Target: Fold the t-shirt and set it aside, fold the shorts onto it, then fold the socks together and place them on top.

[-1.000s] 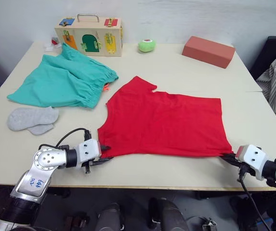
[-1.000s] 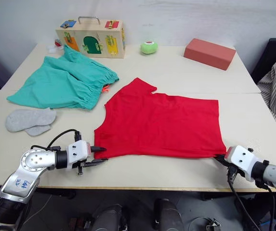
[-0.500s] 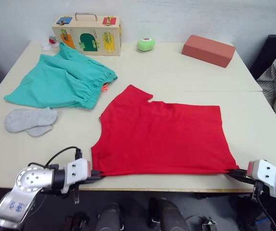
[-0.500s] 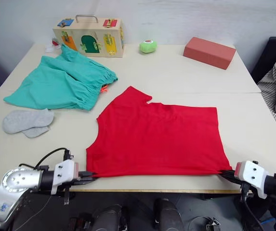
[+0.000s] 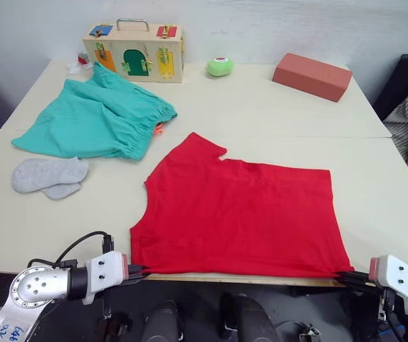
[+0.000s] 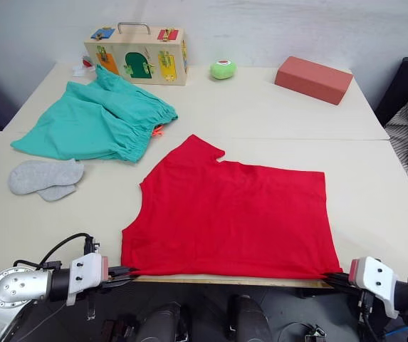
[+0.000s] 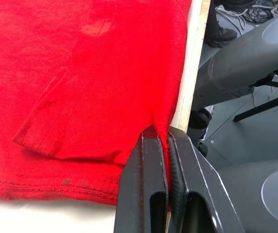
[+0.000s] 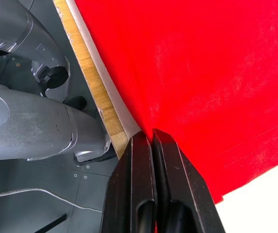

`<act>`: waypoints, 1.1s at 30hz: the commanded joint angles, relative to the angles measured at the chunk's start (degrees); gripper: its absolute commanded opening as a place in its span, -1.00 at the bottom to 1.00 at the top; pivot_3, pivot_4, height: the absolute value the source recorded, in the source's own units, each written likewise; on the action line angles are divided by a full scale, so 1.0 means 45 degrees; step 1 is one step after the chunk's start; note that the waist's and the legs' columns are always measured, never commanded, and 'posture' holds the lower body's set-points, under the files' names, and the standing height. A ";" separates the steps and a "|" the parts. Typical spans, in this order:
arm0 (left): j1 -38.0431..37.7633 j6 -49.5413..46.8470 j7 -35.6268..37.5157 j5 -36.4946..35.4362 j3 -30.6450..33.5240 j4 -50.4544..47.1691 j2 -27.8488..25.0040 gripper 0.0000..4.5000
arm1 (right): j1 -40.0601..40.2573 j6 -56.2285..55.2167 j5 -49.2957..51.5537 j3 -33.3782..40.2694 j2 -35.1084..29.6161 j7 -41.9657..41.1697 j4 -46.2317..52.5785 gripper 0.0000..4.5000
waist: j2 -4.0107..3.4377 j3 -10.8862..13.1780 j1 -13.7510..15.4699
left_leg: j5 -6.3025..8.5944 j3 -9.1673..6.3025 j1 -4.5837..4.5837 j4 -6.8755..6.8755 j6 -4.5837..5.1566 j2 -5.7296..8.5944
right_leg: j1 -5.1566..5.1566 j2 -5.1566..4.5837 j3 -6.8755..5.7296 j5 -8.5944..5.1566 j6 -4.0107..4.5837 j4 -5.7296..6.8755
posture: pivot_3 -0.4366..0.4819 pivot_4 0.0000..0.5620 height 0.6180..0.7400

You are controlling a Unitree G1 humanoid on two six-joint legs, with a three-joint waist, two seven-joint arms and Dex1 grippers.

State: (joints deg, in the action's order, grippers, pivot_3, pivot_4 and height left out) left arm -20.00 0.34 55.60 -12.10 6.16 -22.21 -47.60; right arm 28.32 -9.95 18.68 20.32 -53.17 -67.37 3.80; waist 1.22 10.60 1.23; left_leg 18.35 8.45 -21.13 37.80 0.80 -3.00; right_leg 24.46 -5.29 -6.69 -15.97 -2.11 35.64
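At the near edge of the tabletop, your left gripper (image 7: 168,138) has its two black fingers pressed together on the near left corner of the bright red short-sleeved cloth t-shirt (image 5: 236,214). Your right gripper (image 8: 151,138) pinches the near right corner the same way.

Over the last second both grippers have drawn back toward you, off the table, dragging the shirt with them. Its near edge, which lay a little way in from the rim, now sits right along the near edge of the pale tabletop (image 5: 275,107). The shirt lies flat, one sleeve pointing toward the far left. You have likely straightened it for the next fold; its near side, with the sleeve, is already folded in.

Toward the far left corner lie the teal-green cloth shorts (image 5: 93,117) with a gathered waistband, still unfolded. Near the left edge rest the two small light grey knit socks (image 5: 47,177), overlapping.

Along the far edge stand a wooden latch box with a metal handle (image 5: 134,43), a small green ball (image 5: 219,66) and a reddish brick-shaped block (image 5: 312,75).
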 commanded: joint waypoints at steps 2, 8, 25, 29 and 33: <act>-0.0212 -0.0275 0.0159 -0.0526 0.0415 -0.0298 -0.0063 -0.98 | 0.0182 0.1384 0.0766 0.0020 0.0376 0.0070 0.0444 -1.00 | 0.0013 -0.0007 -0.0004 | 0.0000 0.0000 -0.0001 0.0000 0.0000 -0.0006 | 0.0001 0.0004 -0.0002 -0.0002 0.0003 0.0000 | -0.05 -0.47 1.00; -0.0698 -0.1491 0.0949 -0.1724 0.1178 -0.1062 -0.0684 -0.44 | 0.0864 0.2675 0.1659 0.0473 0.0020 -0.0800 0.1528 -0.56 | 0.0014 -0.0005 0.0021 | -0.0001 0.0002 -0.0012 0.0000 0.0001 -0.0016 | 0.0015 0.0009 -0.0005 -0.0008 0.0015 0.0003 | -0.05 -0.47 1.00; 0.7102 -0.7924 0.0462 -0.5432 0.1486 0.2764 -0.1667 0.99 | -0.4771 0.8683 0.4706 0.2370 -0.2257 -0.0737 -0.0026 1.00 | -0.0038 0.0032 0.0023 | -0.0034 0.0006 -0.0020 0.0031 0.0055 -0.0007 | 0.0012 0.0030 0.0001 -0.0009 0.0015 0.0003 | -0.05 -0.47 1.00; 1.0915 -0.7048 0.0198 -0.3196 -0.0855 0.6133 -0.0460 0.99 | -0.8892 0.6386 0.2400 0.0046 -0.1462 -0.0154 -0.3573 1.00 | -0.0018 0.0038 0.0009 | -0.0086 0.0021 -0.0017 0.0046 -0.0033 0.0001 | 0.0009 0.0055 0.0016 0.0028 -0.0008 0.0031 | -0.05 -0.47 1.00; 1.4002 -0.5674 0.0126 -0.1367 -0.2301 1.0015 0.1171 0.99 | -1.2201 0.4852 0.0307 -0.2016 -0.0686 0.0046 -0.7094 1.00 | -0.0018 0.0038 -0.0006 | -0.0116 0.0070 -0.0051 0.0062 -0.0053 0.0019 | 0.0044 0.0141 0.0038 0.0028 -0.0014 0.0039 | -0.05 -0.47 1.00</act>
State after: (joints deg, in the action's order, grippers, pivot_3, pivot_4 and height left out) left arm 38.95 -28.80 56.13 -21.78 -2.67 16.69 -43.81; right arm -22.23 15.20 23.67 13.18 -56.68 -67.71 -22.00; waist 1.14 10.77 1.20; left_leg 17.83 8.82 -21.42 38.09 0.56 -2.92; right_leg 24.75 -4.66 -6.50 -15.85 -2.18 35.83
